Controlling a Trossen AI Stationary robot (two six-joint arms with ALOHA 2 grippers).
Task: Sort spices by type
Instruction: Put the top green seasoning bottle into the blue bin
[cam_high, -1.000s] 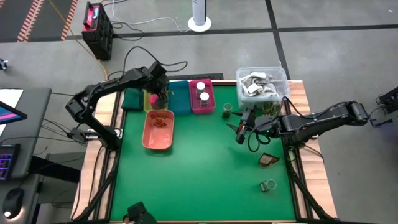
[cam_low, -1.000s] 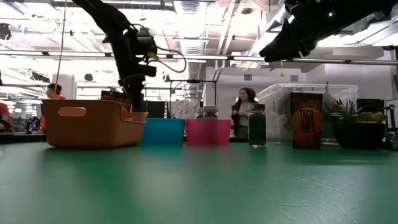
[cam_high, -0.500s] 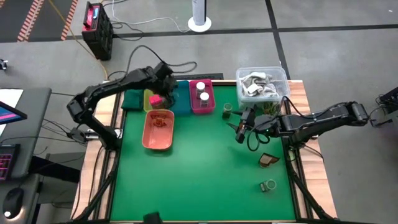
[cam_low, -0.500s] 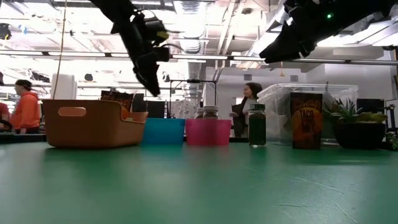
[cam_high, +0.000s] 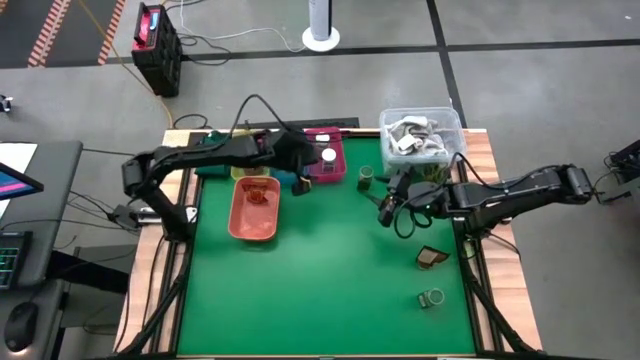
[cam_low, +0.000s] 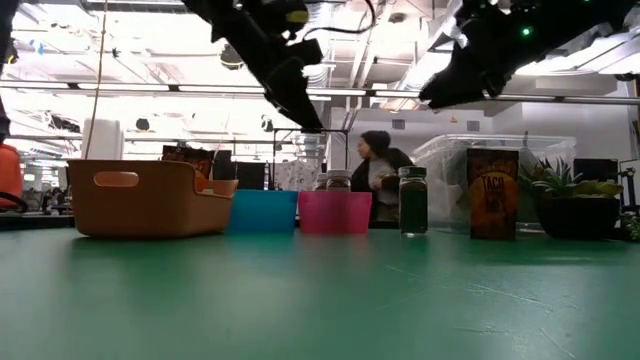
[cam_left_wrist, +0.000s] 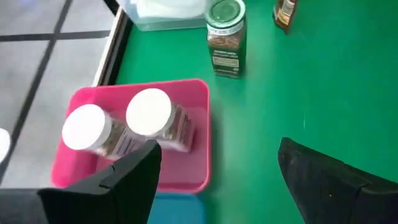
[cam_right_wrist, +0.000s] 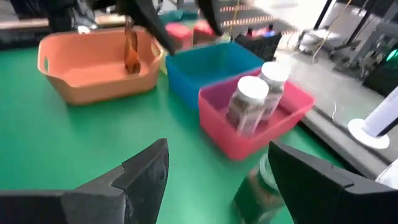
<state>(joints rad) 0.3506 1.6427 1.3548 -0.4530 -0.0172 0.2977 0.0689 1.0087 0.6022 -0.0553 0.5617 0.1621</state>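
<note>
salmon plastic is the first thing i read on the left of the green bench (cam_high: 320, 270): a salmon tray (cam_high: 253, 208) with a brown packet (cam_high: 259, 195) lying in it. just beside it my left end effector (cam_high: 302, 181) hangs over the teal tray (cam_low: 264, 211), fingers spread and holding nothing. next along, the magenta tray (cam_left_wrist: 189, 99) holds two white-capped jars (cam_left_wrist: 149, 112), touching each other. a dark green jar (cam_high: 366, 179) stands upright on the bench just beyond that tray. my right end effector (cam_high: 387, 206) hovers near that jar, fingers apart and empty. behind it sits the clear tub (cam_high: 421, 133). further right, well apart from the trays, a brown wedge packet (cam_high: 433, 258) and another green jar (cam_high: 432, 298) lie on the bench.
</note>
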